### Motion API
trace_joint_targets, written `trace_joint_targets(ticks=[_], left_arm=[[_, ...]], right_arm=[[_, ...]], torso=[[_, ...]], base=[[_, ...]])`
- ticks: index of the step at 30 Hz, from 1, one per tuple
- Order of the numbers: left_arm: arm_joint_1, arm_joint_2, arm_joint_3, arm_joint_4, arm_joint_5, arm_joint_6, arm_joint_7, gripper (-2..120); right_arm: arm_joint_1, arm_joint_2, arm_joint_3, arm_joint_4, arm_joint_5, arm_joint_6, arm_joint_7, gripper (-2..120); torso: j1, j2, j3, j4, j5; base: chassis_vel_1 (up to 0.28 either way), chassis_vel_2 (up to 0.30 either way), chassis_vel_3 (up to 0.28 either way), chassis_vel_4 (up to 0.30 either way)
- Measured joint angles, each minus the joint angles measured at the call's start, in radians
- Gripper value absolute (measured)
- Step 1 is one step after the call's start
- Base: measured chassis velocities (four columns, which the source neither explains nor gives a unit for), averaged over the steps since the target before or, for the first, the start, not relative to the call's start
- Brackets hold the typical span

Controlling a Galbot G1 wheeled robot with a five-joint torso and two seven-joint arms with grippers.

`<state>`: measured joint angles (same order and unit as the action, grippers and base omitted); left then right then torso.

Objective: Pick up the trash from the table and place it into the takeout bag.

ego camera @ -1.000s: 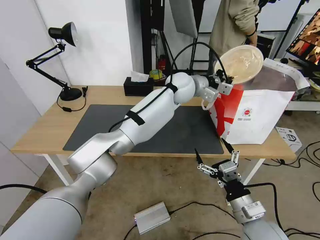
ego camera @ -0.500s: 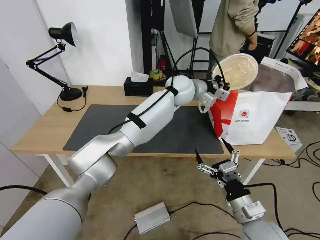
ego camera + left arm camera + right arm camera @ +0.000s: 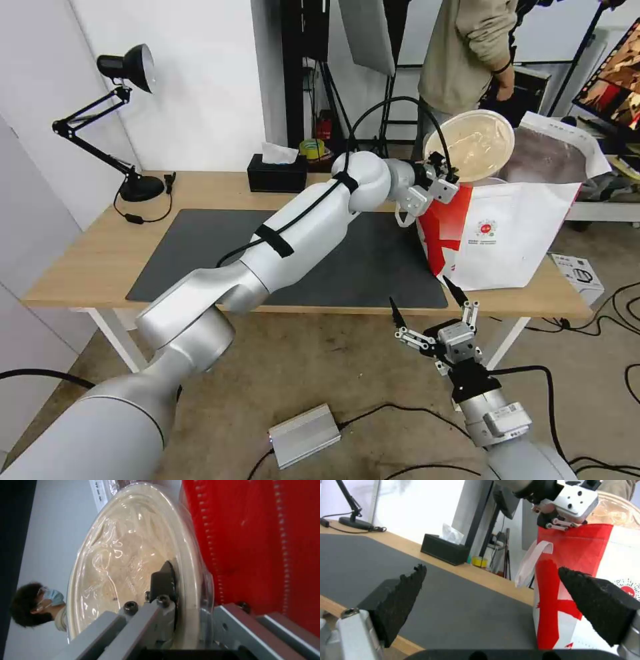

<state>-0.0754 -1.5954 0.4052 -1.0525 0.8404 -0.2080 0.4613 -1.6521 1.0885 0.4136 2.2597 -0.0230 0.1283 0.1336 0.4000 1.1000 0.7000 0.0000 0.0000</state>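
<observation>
The trash in hand is a wide pale beige bowl (image 3: 475,141), tipped up on its edge over the open mouth of the red-and-white takeout bag (image 3: 513,247). My left gripper (image 3: 440,179) is shut on the bowl's near rim, just above the bag's red side. In the left wrist view one finger (image 3: 162,578) lies inside the bowl (image 3: 123,552), with the bag's red wall (image 3: 266,542) right beside it. The bag stands at the right end of the table (image 3: 87,260). My right gripper (image 3: 432,315) is held open above table height at the table's front edge, holding nothing.
A dark grey mat (image 3: 200,247) covers the middle of the table. A black tissue box (image 3: 275,173) stands at the back edge and a black desk lamp (image 3: 127,120) at the back left. Cables and a small silver box (image 3: 303,435) lie on the floor.
My left gripper has lowered the bowl and drawn it slightly left, down toward the bag's mouth. The bag's top has shifted and settled. The right arm has not moved.
</observation>
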Motion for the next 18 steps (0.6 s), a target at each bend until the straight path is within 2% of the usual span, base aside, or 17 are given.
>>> trace_joint_targets(ticks=[3,7,8,10,13,15,18], left_arm=[[-0.003,0.0,0.001,-0.003,0.005,0.0,-0.001,3],[-0.003,0.0,0.001,-0.006,0.015,-0.001,-0.002,17],[-0.003,0.0,0.001,-0.008,0.02,-0.001,-0.003,25],[-0.003,0.0,0.0,-0.009,0.024,0.0,-0.003,27],[-0.004,0.0,0.001,-0.011,0.03,-0.001,-0.004,39],[-0.004,0.0,0.001,-0.011,0.031,-0.001,-0.004,41],[-0.007,0.0,0.002,-0.012,0.045,-0.011,-0.004,59]], right_arm=[[0.0,0.0,0.0,0.0,0.0,0.0,0.0,100],[0.0,0.0,0.0,0.0,0.0,0.0,0.0,100],[0.0,0.0,0.0,0.0,0.0,0.0,0.0,100],[0.0,0.0,0.0,0.0,0.0,0.0,0.0,100],[0.0,0.0,0.0,0.0,0.0,0.0,0.0,100],[0.0,0.0,0.0,0.0,0.0,0.0,0.0,100],[0.0,0.0,0.0,0.0,0.0,0.0,0.0,100]], torso=[[0.0,0.0,0.0,0.0,0.0],[0.0,0.0,0.0,0.0,0.0],[0.0,0.0,0.0,0.0,0.0],[0.0,0.0,0.0,0.0,0.0],[0.0,0.0,0.0,0.0,0.0],[0.0,0.0,0.0,0.0,0.0],[0.0,0.0,0.0,0.0,0.0]], base=[[0.0,0.0,0.0,0.0],[0.0,0.0,0.0,0.0],[0.0,0.0,0.0,0.0],[0.0,0.0,0.0,0.0],[0.0,0.0,0.0,0.0],[0.0,0.0,0.0,0.0],[0.0,0.0,0.0,0.0]])
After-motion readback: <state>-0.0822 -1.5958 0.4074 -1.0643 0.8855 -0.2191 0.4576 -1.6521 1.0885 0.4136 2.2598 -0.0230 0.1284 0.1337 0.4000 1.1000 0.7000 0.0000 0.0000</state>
